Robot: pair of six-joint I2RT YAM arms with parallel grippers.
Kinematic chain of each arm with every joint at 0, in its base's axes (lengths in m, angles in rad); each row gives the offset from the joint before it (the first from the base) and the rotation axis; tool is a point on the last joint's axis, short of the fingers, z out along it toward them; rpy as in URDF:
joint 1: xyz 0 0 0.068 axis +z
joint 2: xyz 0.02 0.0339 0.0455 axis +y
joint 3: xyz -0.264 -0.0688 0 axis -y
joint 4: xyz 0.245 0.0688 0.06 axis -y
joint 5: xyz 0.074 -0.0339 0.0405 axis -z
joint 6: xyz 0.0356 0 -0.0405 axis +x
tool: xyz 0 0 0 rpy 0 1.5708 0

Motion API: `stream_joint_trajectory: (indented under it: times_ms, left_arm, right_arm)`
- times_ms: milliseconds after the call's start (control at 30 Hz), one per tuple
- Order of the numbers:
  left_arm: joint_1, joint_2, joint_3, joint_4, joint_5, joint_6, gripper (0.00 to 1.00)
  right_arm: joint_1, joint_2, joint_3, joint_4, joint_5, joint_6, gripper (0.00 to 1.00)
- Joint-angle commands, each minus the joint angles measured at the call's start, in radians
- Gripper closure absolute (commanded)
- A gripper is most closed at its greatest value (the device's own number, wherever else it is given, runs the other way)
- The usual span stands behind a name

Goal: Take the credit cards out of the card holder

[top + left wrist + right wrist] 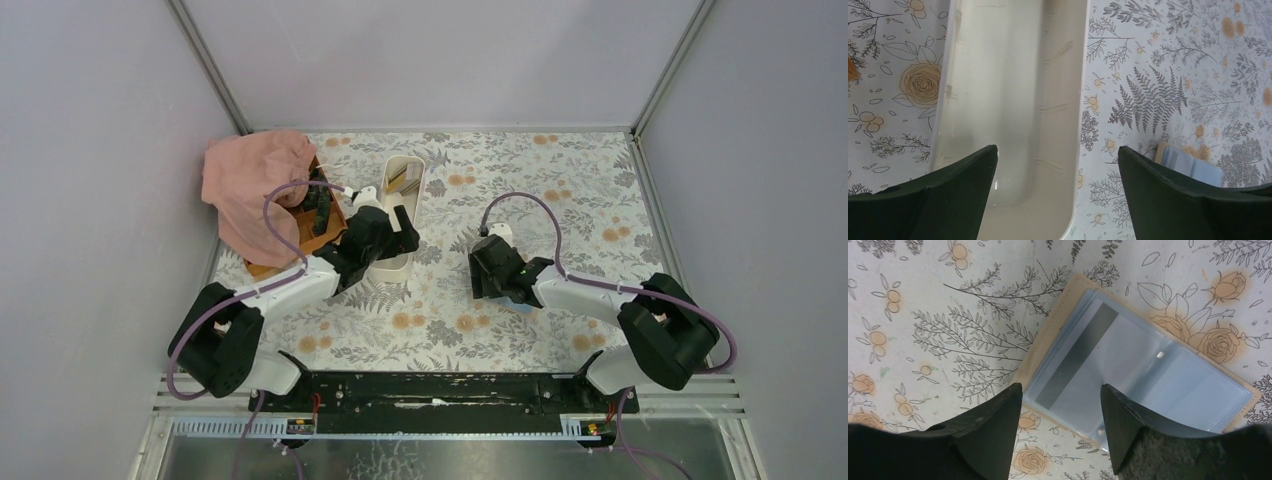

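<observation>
The card holder lies open on the flowered table, pale blue inside with a tan border. A pale credit card with a dark grey stripe sits in its left pocket. My right gripper hovers open just above the holder's near edge, nothing between its fingers. In the top view the right gripper covers the holder. My left gripper is open over the near end of the long white tray. A corner of the card holder shows behind its right finger. The left gripper holds nothing.
The white oval tray stands left of centre, with thin flat pieces at its far end. A brown wooden box under a pink cloth sits at the back left. Grey walls close in the table.
</observation>
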Motion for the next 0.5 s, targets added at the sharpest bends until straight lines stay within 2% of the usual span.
stream_joint_trajectory:
  times_ms: [0, 233, 467]
  left_arm:
    - [-0.002, -0.042, -0.017, 0.031, 0.015, -0.004, 0.04]
    - [-0.005, -0.05, -0.02, 0.041, 0.03, 0.002, 0.05]
    - [-0.006, -0.042, -0.017, 0.045, 0.049, 0.01, 0.06]
  right_arm:
    - [0.013, 0.005, 0.029, -0.034, 0.064, 0.019, 0.35]
    - [0.015, 0.009, 0.015, -0.086, 0.096, 0.022, 0.43]
    - [0.015, 0.029, 0.005, -0.08, 0.084, 0.028, 0.61]
